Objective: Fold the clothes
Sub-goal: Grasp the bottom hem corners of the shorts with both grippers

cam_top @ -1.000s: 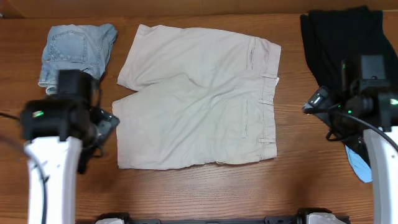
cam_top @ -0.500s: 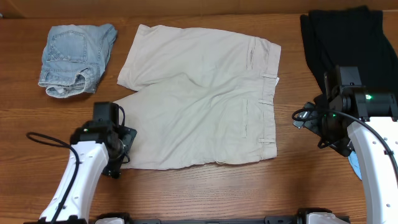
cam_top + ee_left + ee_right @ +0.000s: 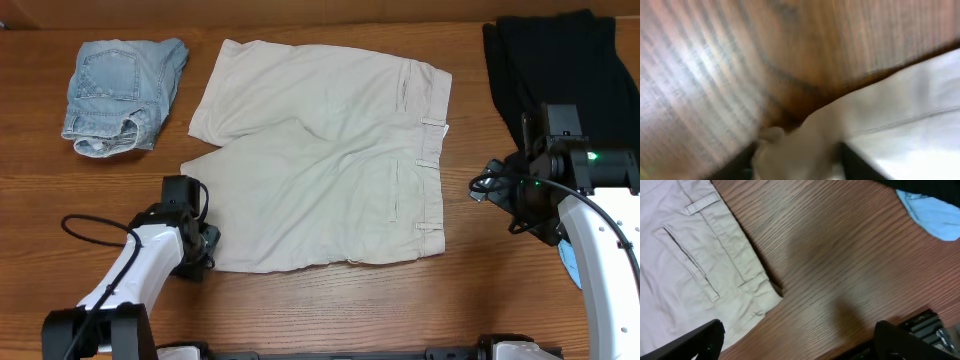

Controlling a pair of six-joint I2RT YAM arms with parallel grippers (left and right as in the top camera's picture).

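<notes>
cream-beige shorts (image 3: 320, 160) lie flat in the middle of the bench (image 3: 330, 310), slit pockets up. the waistband is toward the right of the frame and both leg hems toward the left, so the long axis runs left to right. the left hand (image 3: 203, 252) sits at the lower-left hem corner, touching it. its wrist view is blurred: pale cloth shows between the two dark fingers (image 3: 735, 167), but i cannot tell whether they have clamped it. the right hand (image 3: 497, 192) hangs just right of the waistband, apart from it, spread wide and holding nothing. each arm is nearer its own end of the lower edge, so the fold probably depends on lifting that edge toward the top of the frame. folded denim shorts (image 3: 120, 90) lie at upper left and a black garment (image 3: 550, 70) at upper right, both apart from the beige pair. no brand, label or writing can be read.
</notes>
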